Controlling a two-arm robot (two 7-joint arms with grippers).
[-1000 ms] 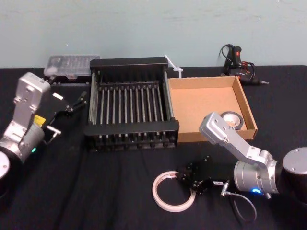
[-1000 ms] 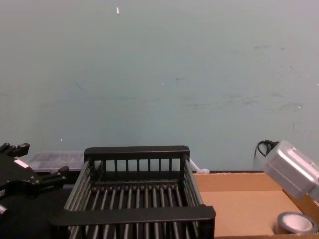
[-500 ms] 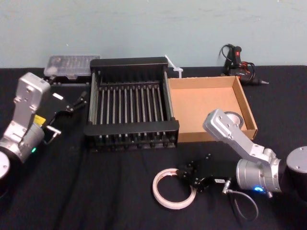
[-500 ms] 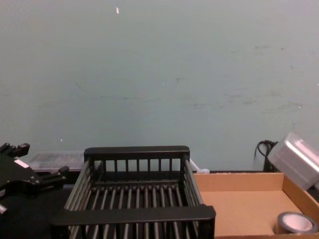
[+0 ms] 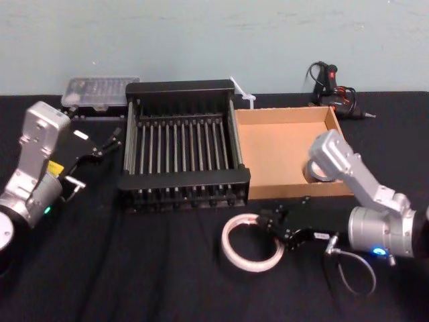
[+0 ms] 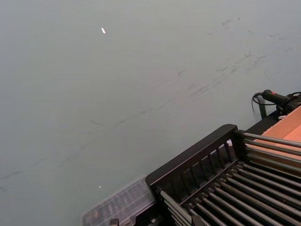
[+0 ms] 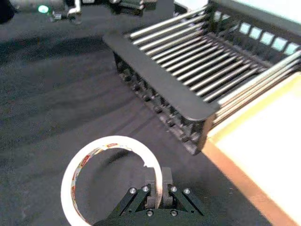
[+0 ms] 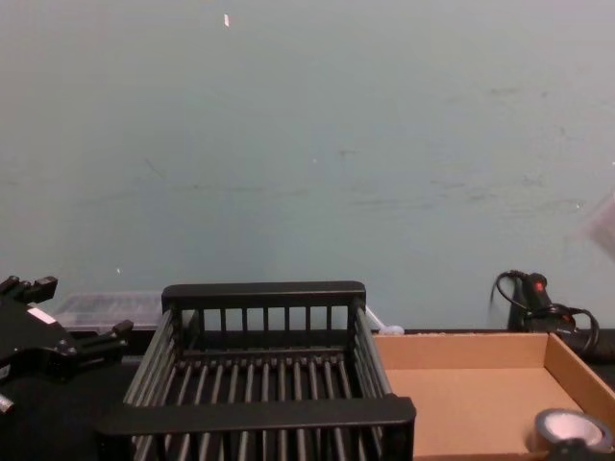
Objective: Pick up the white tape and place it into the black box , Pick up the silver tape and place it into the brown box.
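Observation:
The white tape (image 5: pixel 253 243) is a thin ring in front of the black box (image 5: pixel 181 181), and it seems to hang just above the black cloth. My right gripper (image 5: pixel 271 225) is shut on its band; the right wrist view shows both fingers (image 7: pixel 157 183) pinching the white tape (image 7: pixel 113 140) edge-on. The black box (image 8: pixel 259 415) is a slatted crate at mid-table. To its right stands the brown box (image 5: pixel 281 144), with the silver tape (image 5: pixel 320 173) in its near right corner, partly behind my right arm. My left gripper (image 5: pixel 100 142) rests open left of the crate.
A clear plastic case (image 5: pixel 100 90) lies beside the crate at the back left. At the back right a black glue gun (image 5: pixel 330 82) lies with its cord. A loose cable loop (image 5: pixel 350 272) hangs by my right wrist. Bare black cloth stretches along the table's front left.
My right arm has risen, carrying the white tape with it. Its elbow has left the chest view. The left arm has not moved.

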